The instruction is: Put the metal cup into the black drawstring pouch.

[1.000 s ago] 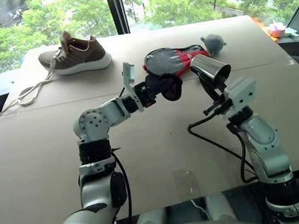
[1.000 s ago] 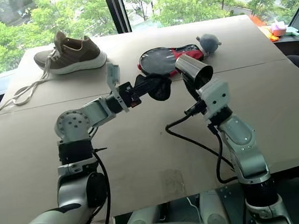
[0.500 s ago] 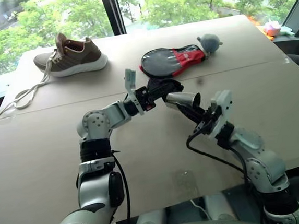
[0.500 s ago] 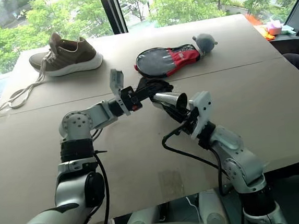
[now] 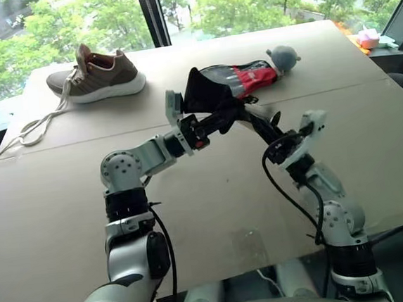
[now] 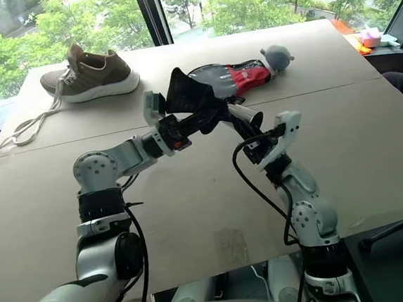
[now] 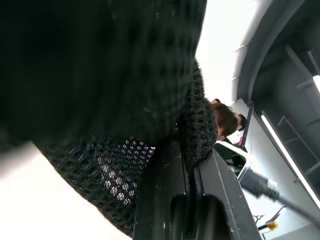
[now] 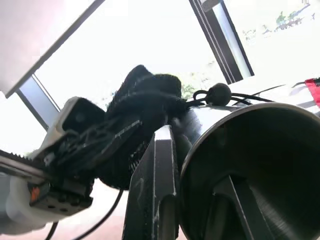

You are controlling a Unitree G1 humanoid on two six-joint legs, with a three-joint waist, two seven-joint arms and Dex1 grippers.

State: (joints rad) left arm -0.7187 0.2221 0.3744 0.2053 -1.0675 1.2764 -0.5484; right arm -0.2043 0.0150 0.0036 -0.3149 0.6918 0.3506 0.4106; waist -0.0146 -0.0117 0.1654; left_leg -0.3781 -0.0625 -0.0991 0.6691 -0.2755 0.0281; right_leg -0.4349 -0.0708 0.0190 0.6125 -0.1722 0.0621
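Here, nearest, the right gripper (image 8: pixel 195 210) is pinching the metal cup (image 8: pixel 250 165) by its rim, base leading, apparently to feed it into the black drawstring pouch (image 5: pixel 207 97). The left gripper (image 5: pixel 220 121), at nine o'clock from it, is clenching the pouch aloft above the surface (image 5: pixel 214 213). Pouch fabric is hiding the cup's base, so its depth inside is unclear. Farther off, a shoe (image 5: pixel 99 75) is lying at eleven o'clock.

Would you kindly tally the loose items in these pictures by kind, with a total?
Brown sneaker with white sole: 1
Black-and-red oval paddle case: 1
Small grey plush toy: 1
Black fabric drawstring pouch: 1
Shiny steel cup: 1
Total: 5
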